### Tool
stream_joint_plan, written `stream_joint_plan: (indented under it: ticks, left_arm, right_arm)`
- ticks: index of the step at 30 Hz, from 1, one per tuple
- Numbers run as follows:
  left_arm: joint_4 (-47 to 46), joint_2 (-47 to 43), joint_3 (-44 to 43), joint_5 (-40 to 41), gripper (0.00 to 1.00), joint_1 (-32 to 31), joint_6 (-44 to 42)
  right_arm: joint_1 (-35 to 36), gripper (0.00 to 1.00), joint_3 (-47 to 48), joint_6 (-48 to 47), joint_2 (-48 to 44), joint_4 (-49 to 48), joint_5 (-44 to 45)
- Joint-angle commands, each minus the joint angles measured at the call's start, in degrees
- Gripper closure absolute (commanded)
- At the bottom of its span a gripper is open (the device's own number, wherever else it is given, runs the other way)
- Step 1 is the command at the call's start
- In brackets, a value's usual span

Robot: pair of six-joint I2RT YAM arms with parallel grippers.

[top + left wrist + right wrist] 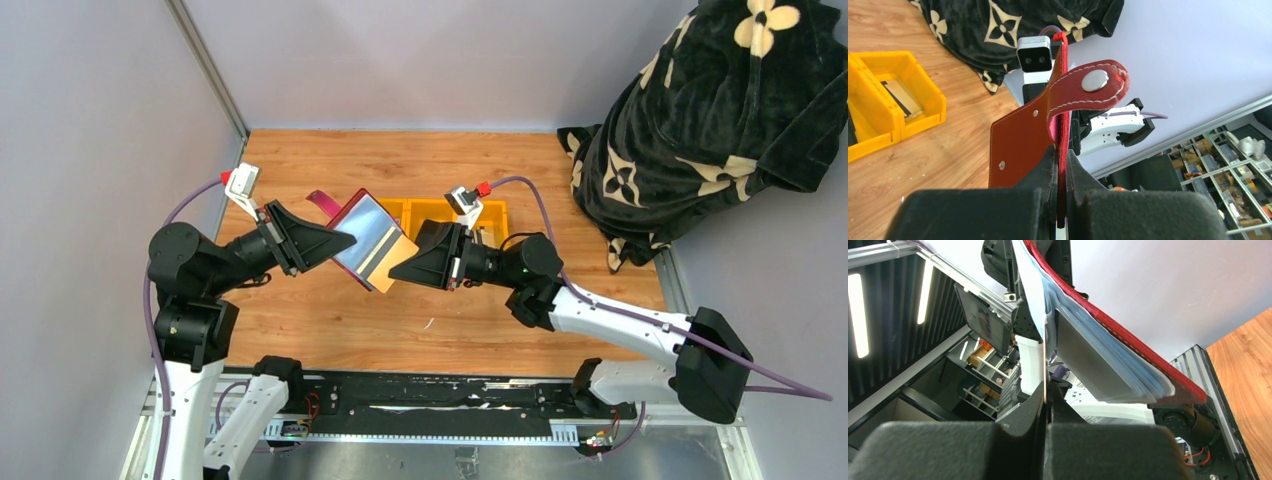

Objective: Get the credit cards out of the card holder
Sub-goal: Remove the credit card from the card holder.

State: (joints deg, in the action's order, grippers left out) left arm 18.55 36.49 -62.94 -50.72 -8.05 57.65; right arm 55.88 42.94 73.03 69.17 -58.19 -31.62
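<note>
card holder (pixel 360 230) diagonal, tan card (pixel 394 254) toward right hand (pixel 395 271)

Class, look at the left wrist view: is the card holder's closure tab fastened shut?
No. The closure tab curls free above the card holder, fastened to nothing, while the left gripper pinches the holder's lower edge.
</note>
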Motion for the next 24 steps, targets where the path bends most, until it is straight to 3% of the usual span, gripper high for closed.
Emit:
stream_joint_plan:
  ticks: [1, 11, 18, 24]
  left_arm:
    - [-1.61, 0.65, -2.55, -0.25, 1.0, 0.52, 0.17]
    - [-1.05, 1.35, -4.26, -0.24, 1.0, 0.58, -2.01]
    - [-0.28, 1.55, -5.1, -0.16, 1.0, 0.58, -2.66]
    - [-0.44, 2.21, -7.2, -0.92, 1.0, 0.58, -2.5]
  right_arm:
    - [0.59, 1.0, -1.07, -2.81, -2.06, 3.36, -1.81]
    - [-3.84, 1.0, -3.56, -7.99, -10.88, 21.44, -3.86]
    - [-9.64, 1.0, 4.59, -21.98, -15.28, 50.81, -5.3]
    - [-17.02, 1.0, 10.71, -31.83, -12.22, 68.09, -5.45]
